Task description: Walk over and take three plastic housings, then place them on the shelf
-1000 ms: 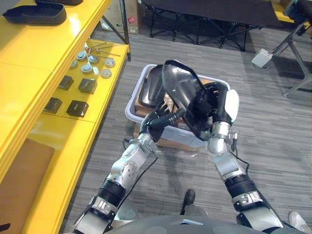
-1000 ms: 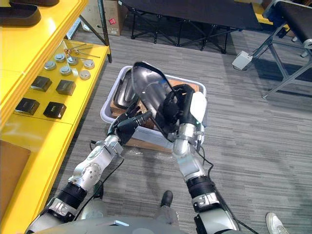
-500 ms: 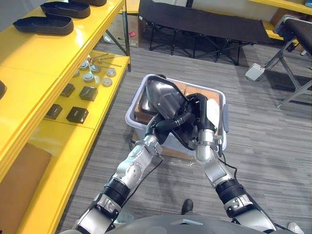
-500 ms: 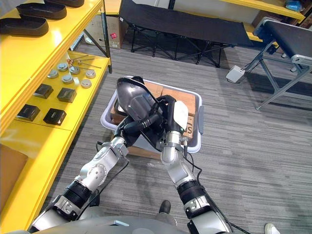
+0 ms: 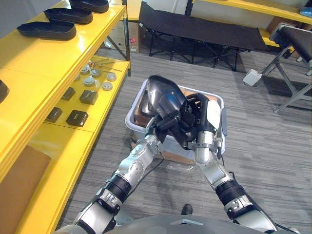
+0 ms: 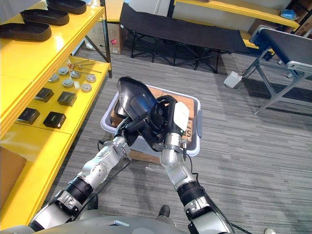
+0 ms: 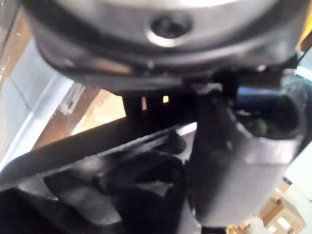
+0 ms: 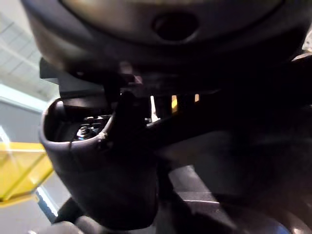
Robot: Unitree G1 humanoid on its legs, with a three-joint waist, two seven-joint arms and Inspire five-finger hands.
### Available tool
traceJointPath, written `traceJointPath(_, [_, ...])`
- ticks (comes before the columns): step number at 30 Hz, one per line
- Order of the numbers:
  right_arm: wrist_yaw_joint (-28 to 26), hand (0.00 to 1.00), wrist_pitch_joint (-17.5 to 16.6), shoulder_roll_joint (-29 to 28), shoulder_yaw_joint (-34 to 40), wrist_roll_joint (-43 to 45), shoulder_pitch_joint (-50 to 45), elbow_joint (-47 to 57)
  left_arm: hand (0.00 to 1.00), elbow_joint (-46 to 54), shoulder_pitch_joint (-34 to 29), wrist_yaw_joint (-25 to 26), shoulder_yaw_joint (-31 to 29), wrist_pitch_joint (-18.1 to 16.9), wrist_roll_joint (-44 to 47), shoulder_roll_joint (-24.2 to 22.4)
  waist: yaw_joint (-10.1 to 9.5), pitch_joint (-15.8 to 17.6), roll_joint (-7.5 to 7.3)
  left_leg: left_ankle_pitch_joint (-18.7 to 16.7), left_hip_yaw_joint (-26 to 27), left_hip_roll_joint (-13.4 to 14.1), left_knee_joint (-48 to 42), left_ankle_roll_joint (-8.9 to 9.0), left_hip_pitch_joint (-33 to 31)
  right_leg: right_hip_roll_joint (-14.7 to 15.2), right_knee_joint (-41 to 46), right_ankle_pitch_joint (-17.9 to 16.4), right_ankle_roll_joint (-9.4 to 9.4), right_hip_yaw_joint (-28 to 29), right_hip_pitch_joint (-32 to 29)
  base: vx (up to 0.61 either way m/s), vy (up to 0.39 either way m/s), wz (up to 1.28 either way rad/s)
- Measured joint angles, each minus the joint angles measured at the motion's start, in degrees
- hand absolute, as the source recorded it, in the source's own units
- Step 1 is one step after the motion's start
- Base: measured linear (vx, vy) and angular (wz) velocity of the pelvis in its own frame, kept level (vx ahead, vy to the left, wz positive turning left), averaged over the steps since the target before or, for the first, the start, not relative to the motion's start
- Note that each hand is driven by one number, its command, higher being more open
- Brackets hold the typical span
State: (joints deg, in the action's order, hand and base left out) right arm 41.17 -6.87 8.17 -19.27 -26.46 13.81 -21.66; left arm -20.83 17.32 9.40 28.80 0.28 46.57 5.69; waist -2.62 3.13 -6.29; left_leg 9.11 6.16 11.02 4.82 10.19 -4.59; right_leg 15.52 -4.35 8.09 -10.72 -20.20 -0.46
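Observation:
A dark glossy plastic housing [image 5: 163,95] hangs tilted above the white bin [image 5: 132,116], held between both hands. My left hand [image 5: 168,122] comes up from below with its fingers curled on the housing's lower edge. My right hand [image 5: 197,114], with a white cover on its back, is curled round its right side. Up close, the housing [image 7: 165,29] looms over the left hand and the same housing [image 8: 170,19] over the right hand. The yellow shelf [image 5: 39,63] runs along the left. Three dark housings [image 5: 48,30] lie in a row on its top level.
Another dark housing [image 5: 143,104] lies in the bin, which sits on a cardboard box [image 5: 168,155]. Small black boxes [image 5: 77,117] and round metal parts [image 5: 90,80] lie on the lower shelf level. A black folding cot [image 5: 204,31] stands behind the bin.
The camera has tilted up. My left hand rose from beside the bin and closed on the housing's lower edge. The housing stayed tilted towards the left.

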Motion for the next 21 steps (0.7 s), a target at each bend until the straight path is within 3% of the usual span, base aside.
traceJointPath(4, [0.4, 0.00, -0.3, -0.1, -0.2, 0.5, 0.0, 0.0, 0.00, 0.0, 0.0, 1.0, 2.4, -3.3, 0.3, 1.0, -0.22, -0.1, -0.13, 0.0, 0.0, 0.0, 0.0, 0.00, 0.1, 0.0, 0.0, 0.0, 0.00, 0.0, 0.0, 0.00, 0.000, 0.00])
traceJointPath(9, [1.5, 0.00, -3.3, -0.1, -0.2, 1.0, -0.4, 0.1, 0.00, 0.0, -0.4, 0.7, 2.3, -6.5, 0.8, 1.0, 0.27, -0.2, -0.14, -0.1, 0.2, 0.0, 0.0, 0.04, 0.2, 0.0, 0.0, 0.0, 0.00, 0.0, 0.1, 0.00, 0.000, 0.00])
traceJointPath(10, [1.9, 1.00, -4.0, -0.1, -0.1, 1.0, -0.8, 0.1, 0.00, 0.0, -0.5, 0.2, 2.2, -6.7, 0.8, 1.1, 0.43, -0.2, -0.14, -0.2, 0.2, 0.0, 0.0, 0.06, 0.4, 0.1, -0.1, 0.0, -0.01, 0.0, 0.2, 0.00, 0.000, 0.00])
traceJointPath(18, [3.1, 1.00, -9.6, -0.2, -2.3, 1.2, -6.3, 0.1, 0.00, 0.1, -2.4, -0.6, 0.1, -8.2, 1.1, 1.0, 1.27, -0.7, -0.06, -1.0, 0.9, 0.0, 0.0, 0.15, 1.1, 0.2, -0.1, -0.1, 0.01, 0.1, 0.5, 0.00, 0.000, -0.03])
traceJointPath(21, [3.9, 1.00, -10.4, -1.4, -2.8, 3.9, -7.4, 0.1, 0.00, 2.0, -2.8, 1.6, -1.2, -10.3, 0.7, 0.8, 1.33, -0.7, -0.05, -1.0, 1.0, 0.0, 0.0, 0.14, 1.1, 0.2, -0.1, -0.1, 0.01, 0.1, 0.5, 0.00, 0.000, 0.00])
